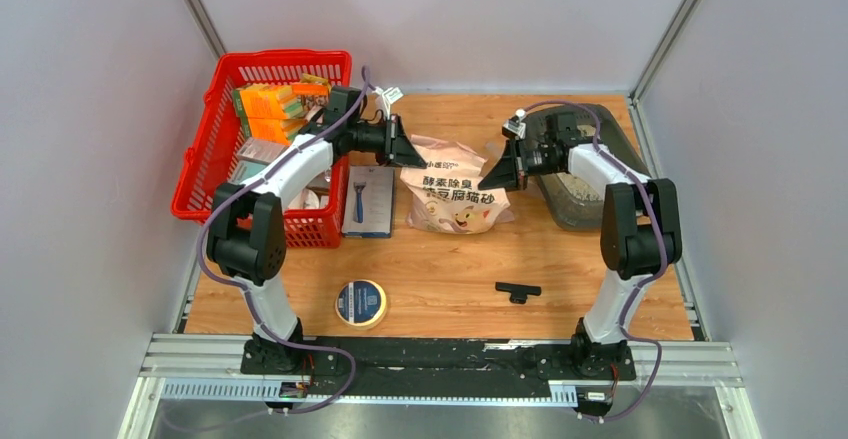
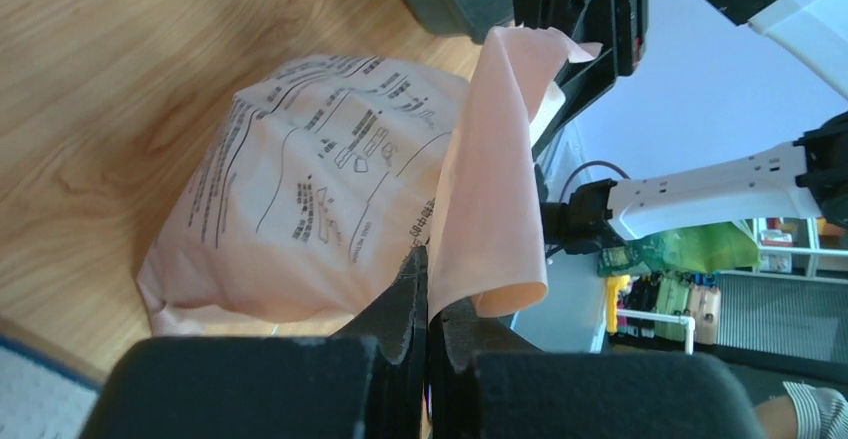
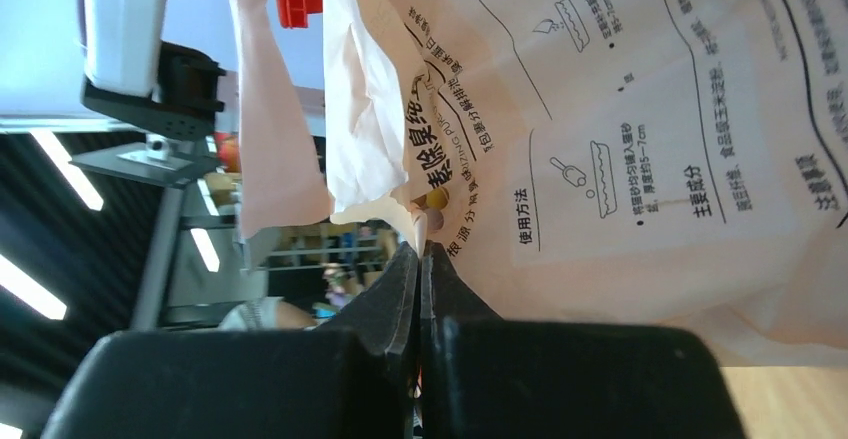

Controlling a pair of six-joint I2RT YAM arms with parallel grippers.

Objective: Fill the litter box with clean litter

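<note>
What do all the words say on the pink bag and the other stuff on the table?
"酵素除臭" and "豆腐猫砂": front of the pink bag.
"使用方法": back of the bag, by the little drawings.
"主要成分": back of the bag, next block along.
Smaller bag print, the round tin, the blue pack and the basket boxes: too small to read.

red basket [image 1: 283, 57] at 10 o'clock, orange boxes [image 1: 270, 101] inside | razor pack [image 1: 368, 200] flat just beside its right wall | pink printed bag [image 1: 455, 199] centre of the wooden surface [image 1: 600, 289] | tape roll [image 1: 361, 303] at 7 | black T-piece [image 1: 518, 290] at 5
</note>
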